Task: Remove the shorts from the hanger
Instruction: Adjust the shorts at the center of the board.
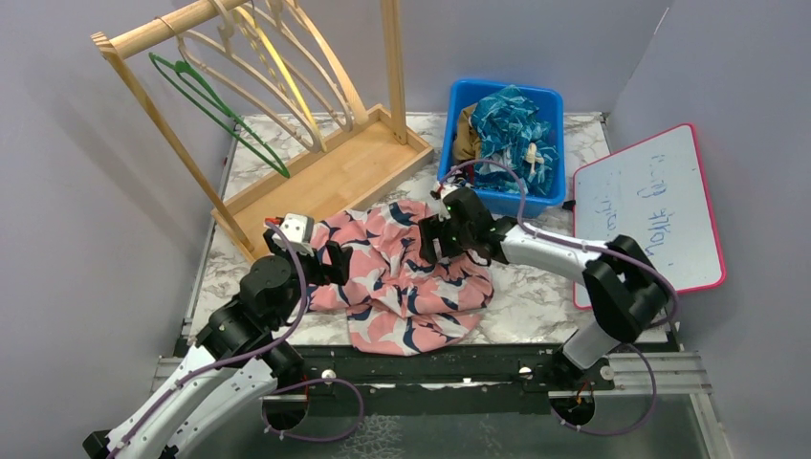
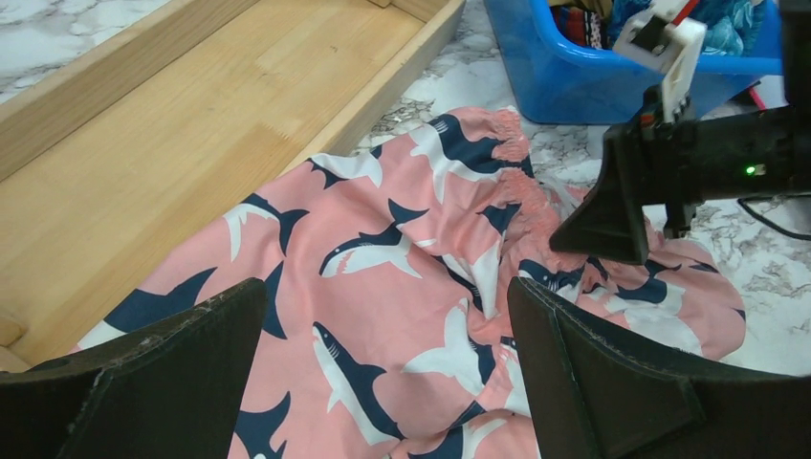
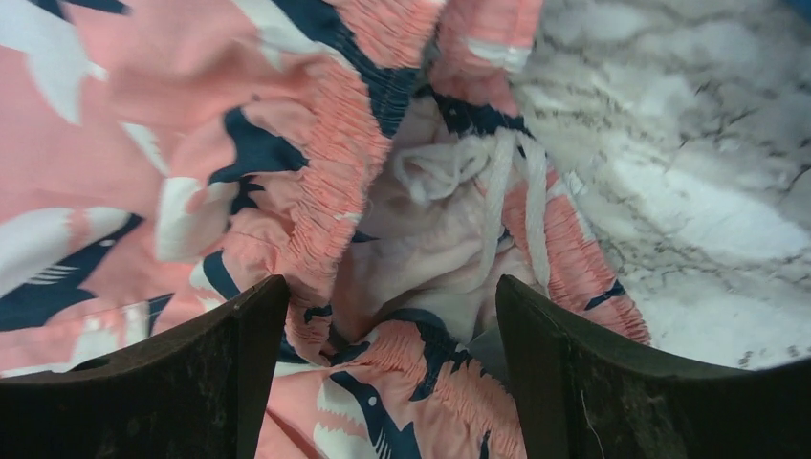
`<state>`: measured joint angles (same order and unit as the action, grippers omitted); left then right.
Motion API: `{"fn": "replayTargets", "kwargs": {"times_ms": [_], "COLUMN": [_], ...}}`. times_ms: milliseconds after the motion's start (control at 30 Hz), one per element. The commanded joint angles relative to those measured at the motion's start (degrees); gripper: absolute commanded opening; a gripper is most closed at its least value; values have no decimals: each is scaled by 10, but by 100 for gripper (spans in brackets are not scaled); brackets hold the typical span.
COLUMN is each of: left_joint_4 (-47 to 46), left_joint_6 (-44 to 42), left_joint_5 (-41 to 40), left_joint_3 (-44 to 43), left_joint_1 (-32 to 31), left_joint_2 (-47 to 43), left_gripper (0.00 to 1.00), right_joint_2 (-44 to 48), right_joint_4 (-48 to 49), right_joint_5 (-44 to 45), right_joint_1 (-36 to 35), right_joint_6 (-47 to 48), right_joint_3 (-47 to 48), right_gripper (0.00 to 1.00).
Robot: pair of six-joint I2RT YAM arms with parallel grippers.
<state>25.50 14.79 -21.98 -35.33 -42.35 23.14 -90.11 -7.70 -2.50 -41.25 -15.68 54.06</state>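
The pink shorts with navy-white shark print (image 1: pixel 402 282) lie crumpled on the marble table, with no hanger visible in them. My left gripper (image 1: pixel 330 263) is open well above their left side; in the left wrist view its jaws (image 2: pixel 383 292) stand wide apart over the fabric (image 2: pixel 373 239). My right gripper (image 1: pixel 435 239) is open over the waistband at the back right. In the right wrist view its jaws (image 3: pixel 390 287) straddle the elastic waistband (image 3: pixel 335 163) and white drawstring (image 3: pixel 497 182). Neither gripper holds anything.
A wooden rack (image 1: pixel 335 172) at the back left carries several empty wooden hangers (image 1: pixel 287 67) and a green one (image 1: pixel 220 105). A blue bin (image 1: pixel 457 105) behind the right gripper holds teal patterned shorts (image 1: pixel 512 124) and olive-brown shorts (image 1: pixel 466 134). A pink-edged whiteboard (image 1: pixel 660 206) leans at the right.
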Motion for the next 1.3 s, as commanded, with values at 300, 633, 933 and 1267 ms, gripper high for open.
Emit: {"fn": "replayTargets", "kwargs": {"times_ms": [300, 633, 933, 1267], "left_joint_4": [0, 1, 3, 2], "left_joint_6": [5, 5, 6, 5], "left_joint_5": [-27, -28, -27, -30], "left_joint_3": [-4, -4, -5, -5], "left_joint_1": [0, 0, 0, 0], "left_joint_2": [12, 14, 11, 3], "left_gripper": [99, 99, 99, 99], "right_joint_2": [-197, -258, 85, 332], "right_joint_4": [-110, -156, -28, -5], "right_joint_5": [66, 347, 352, 281], "right_joint_1": [-47, -133, -132, -132], "right_joint_6": [-65, -147, -73, 16], "right_joint_3": [85, 50, -21, -16], "right_gripper": [82, 12, 2, 2]}}
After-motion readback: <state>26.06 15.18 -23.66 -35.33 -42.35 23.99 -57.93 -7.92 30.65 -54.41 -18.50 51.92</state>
